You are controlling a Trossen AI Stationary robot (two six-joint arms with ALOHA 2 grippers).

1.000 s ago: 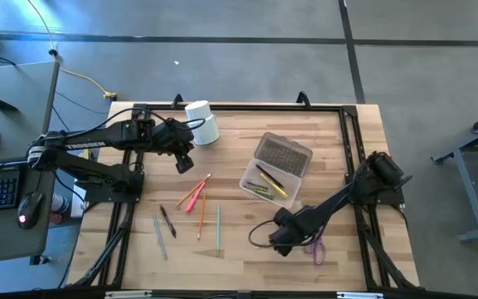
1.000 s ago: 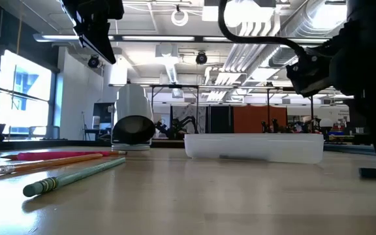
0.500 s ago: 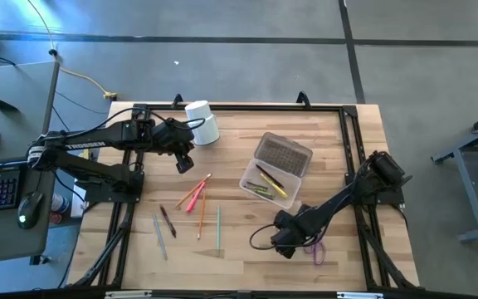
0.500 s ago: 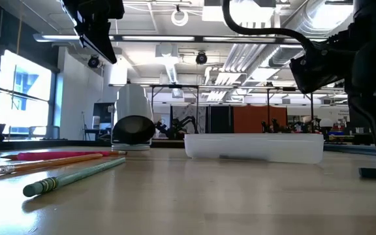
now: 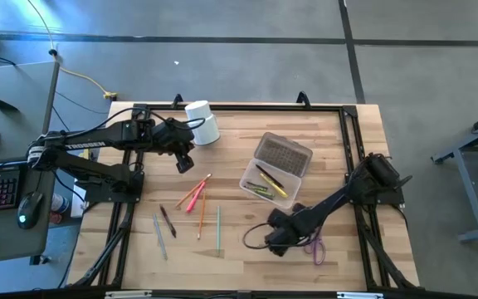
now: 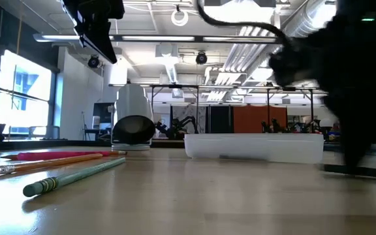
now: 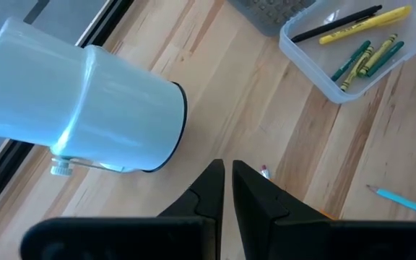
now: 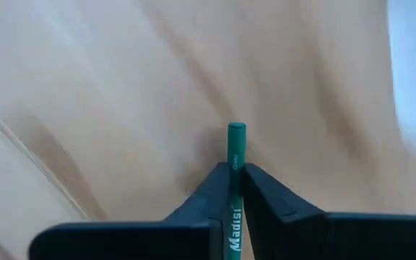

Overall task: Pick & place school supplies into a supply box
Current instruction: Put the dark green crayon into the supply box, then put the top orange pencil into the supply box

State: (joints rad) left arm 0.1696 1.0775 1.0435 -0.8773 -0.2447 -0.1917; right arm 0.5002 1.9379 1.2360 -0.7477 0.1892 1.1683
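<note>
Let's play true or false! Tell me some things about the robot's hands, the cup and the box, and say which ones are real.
1. The right hand pinches a green pencil. True.
2. The white cup stands upright. False: it lies on its side.
3. The box is empty. False: it holds a yellow marker and some green crayons.
4. The left hand holds nothing. True.
5. Purple scissors lie inside the box. False: they lie on the table by the right arm.

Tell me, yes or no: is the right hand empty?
No. The right wrist view shows the right hand with its fingers closed on a green pen that sticks out past the fingertips, above the wooden table.
</note>
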